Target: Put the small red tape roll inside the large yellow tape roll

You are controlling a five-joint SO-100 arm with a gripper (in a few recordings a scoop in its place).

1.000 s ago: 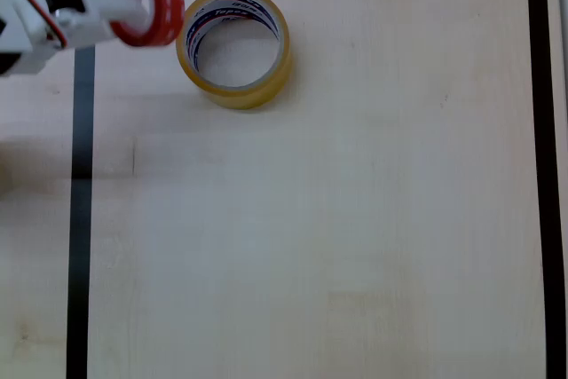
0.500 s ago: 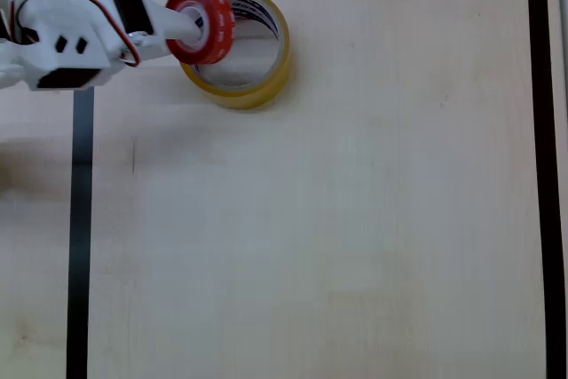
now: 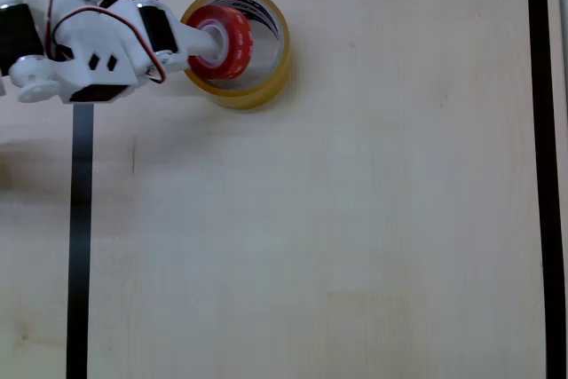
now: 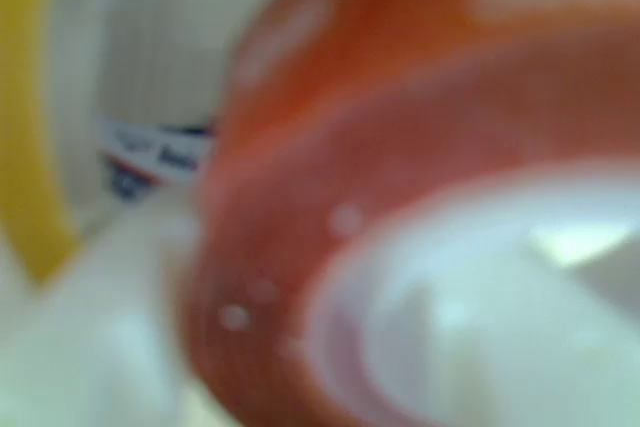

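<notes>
**Red roll held over the mouth of the yellow roll**

Overhead view, left to right. The white arm [image 3: 84, 51] enters from the left edge near the top, crossing the vertical strip of the black tape border [image 3: 82, 219] that frames the pale wood table [image 3: 337, 219]. Red and black wires run over the arm's body. The gripper [image 3: 211, 39] points right and is clamped on the small red tape roll [image 3: 224, 40]: one white finger passes through the roll's white core, and the roll is carried tilted on its side, its open face turned toward the arm. The second finger is hidden by the roll.

The red roll sits over the left part of the opening of the large yellow tape roll [image 3: 266, 77], which lies flat on the table near the top border strip. Whether the red roll touches the yellow roll's rim or the table inside cannot be told from above. Red and dark blue lettering shows on the yellow roll's inner wall at upper right.

Wrist view, heavily blurred. The yellow roll's wall [image 4: 30, 117] runs down the left edge, with the printed core beside it. The red roll [image 4: 300, 197] takes up the centre and right.
</notes>
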